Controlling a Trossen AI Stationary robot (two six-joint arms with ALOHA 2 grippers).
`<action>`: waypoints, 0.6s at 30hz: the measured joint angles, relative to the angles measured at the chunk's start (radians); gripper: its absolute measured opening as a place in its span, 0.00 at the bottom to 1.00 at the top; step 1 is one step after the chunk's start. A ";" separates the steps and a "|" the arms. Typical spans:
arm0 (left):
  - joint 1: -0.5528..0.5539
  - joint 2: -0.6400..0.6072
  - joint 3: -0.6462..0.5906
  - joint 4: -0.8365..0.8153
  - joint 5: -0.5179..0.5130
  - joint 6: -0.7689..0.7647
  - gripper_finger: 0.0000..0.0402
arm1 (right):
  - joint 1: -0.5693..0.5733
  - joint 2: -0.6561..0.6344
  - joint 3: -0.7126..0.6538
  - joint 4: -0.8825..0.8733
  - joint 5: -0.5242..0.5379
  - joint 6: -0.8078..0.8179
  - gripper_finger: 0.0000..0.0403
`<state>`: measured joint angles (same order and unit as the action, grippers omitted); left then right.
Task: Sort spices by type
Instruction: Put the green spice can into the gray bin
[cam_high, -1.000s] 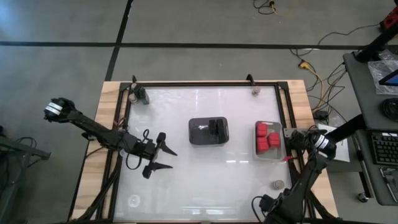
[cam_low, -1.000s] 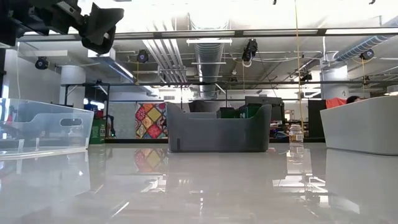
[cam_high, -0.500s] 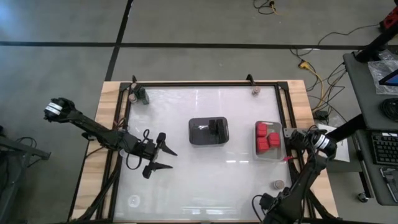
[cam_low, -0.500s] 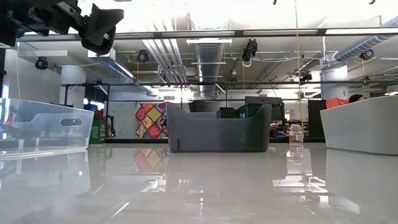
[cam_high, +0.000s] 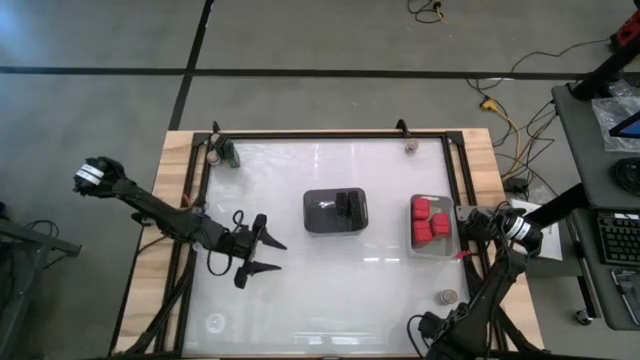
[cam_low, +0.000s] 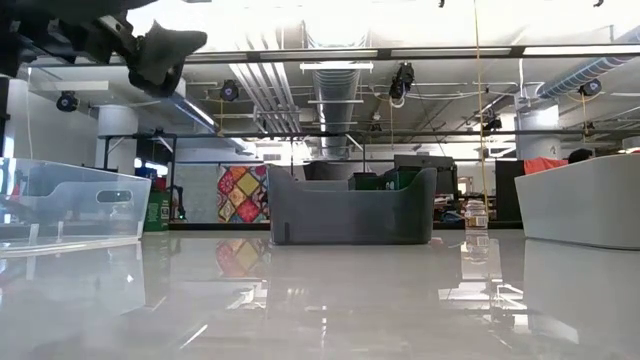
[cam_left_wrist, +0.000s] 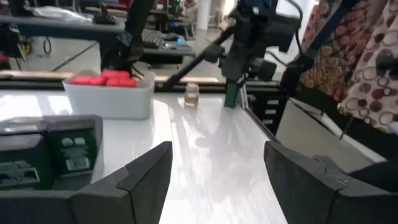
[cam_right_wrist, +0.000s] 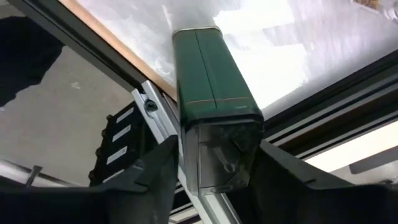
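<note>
Your right gripper (cam_right_wrist: 214, 165) has its jaws clamped on the green tin (cam_right_wrist: 211, 93) at the tabletop (cam_high: 330, 290) edge; a loose grip could drop it, while left jaws stand apart.

High view looks straight down; low view skims the table (cam_high: 330, 280) surface.

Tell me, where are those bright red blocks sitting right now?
From the high view, the red blocks lie together in a light grey tray on the table's right side, just right of the dark tray at the centre.
</note>
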<state>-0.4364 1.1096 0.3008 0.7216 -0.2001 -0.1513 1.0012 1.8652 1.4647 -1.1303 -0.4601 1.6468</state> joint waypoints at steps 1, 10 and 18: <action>-0.002 0.012 0.000 0.005 0.000 -0.008 0.60 | 0.000 0.000 0.000 0.004 0.001 0.001 0.40; -0.028 0.153 0.000 0.142 -0.002 -0.040 0.60 | -0.036 -0.002 0.046 0.017 0.084 0.004 0.32; -0.028 0.185 0.000 0.124 -0.003 -0.049 0.60 | -0.200 -0.003 0.241 -0.068 0.376 -0.019 0.33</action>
<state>-0.4644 1.2948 0.3004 0.8456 -0.2031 -0.2004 0.8011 1.8626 1.7056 -1.1979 -0.0843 1.6273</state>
